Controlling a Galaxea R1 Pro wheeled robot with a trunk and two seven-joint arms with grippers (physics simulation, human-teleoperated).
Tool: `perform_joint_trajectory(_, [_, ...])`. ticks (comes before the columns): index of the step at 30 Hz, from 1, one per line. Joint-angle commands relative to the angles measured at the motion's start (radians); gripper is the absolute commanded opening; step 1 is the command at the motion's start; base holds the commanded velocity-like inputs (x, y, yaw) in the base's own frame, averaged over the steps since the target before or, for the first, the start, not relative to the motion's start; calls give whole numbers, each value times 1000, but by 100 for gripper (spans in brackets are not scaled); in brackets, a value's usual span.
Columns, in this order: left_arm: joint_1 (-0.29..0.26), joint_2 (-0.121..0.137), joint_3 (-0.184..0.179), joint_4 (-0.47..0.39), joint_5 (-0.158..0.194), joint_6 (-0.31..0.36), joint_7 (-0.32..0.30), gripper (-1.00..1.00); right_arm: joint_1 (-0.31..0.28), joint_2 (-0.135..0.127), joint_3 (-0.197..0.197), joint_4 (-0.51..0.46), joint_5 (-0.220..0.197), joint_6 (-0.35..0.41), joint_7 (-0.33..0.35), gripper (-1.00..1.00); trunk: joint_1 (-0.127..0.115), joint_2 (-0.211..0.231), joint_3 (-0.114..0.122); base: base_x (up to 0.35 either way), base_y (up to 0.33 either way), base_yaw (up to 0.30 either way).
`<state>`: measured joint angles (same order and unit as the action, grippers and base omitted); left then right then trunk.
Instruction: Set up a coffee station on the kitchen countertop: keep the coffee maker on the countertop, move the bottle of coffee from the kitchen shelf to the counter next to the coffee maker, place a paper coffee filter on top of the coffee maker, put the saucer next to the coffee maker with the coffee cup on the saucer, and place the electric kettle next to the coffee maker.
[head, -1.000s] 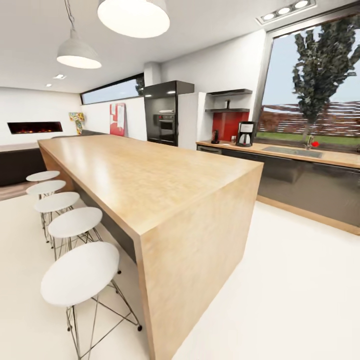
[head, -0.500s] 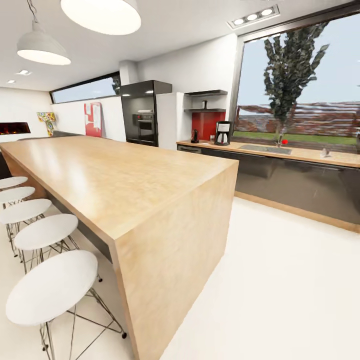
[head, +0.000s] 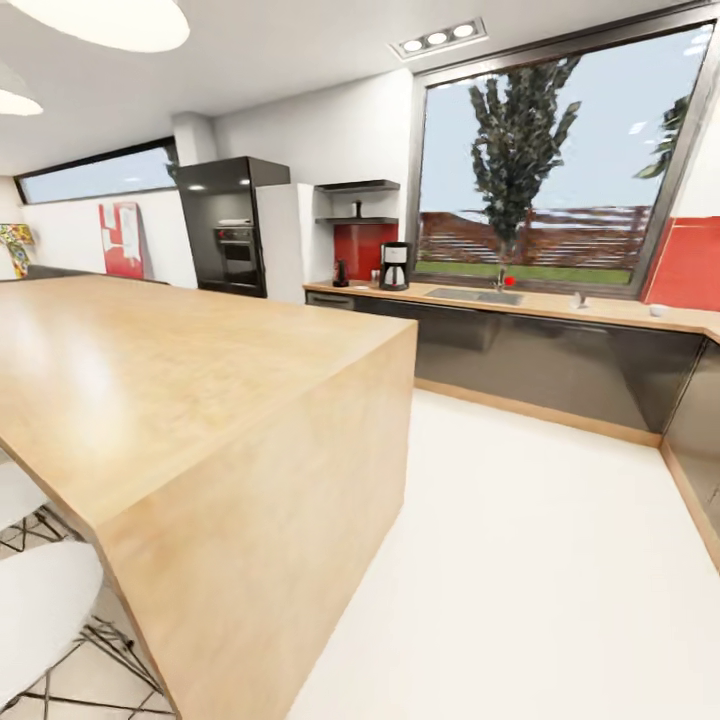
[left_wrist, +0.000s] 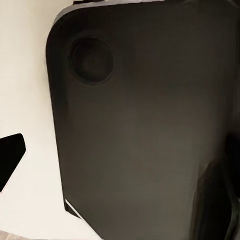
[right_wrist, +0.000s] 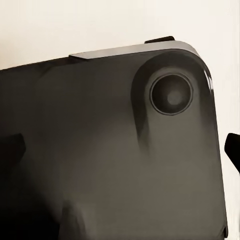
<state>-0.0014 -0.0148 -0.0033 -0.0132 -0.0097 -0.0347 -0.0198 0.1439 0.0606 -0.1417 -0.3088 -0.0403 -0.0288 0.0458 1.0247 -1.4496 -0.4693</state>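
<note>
Coffee maker (head: 395, 266) sits on the far countertop (head: 560, 303) by the window, w/ a small dark item on the kitchen shelf (head: 357, 219) above, prob. the coffee bottle. Robot is mid-approach; should skirt the island (head: 200, 400) corner w/ room and stop square to the shelf. Gripper states: can't tell; wrist views show dark robot base over pale floor.
</note>
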Motion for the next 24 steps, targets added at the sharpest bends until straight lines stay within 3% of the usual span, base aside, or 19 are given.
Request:
perform_joint_trajectory(1, [0,0,0,0,-1,-9,-2,100,0,1,-6,-1,-4,-2,5,100,0,0,-1,179,-235,-265])
perform_joint_trajectory(15, [-3,7,2,-1,-1,-34,-2,100,0,-4,-8,-2,-11,-3,5,100,0,0,-1,233,-204,-265])
perform_joint_trajectory(24, [-10,21,4,-1,0,-37,-1,100,0,-11,-98,-20,-12,-3,5,100,0,0,-1,275,-189,-266])
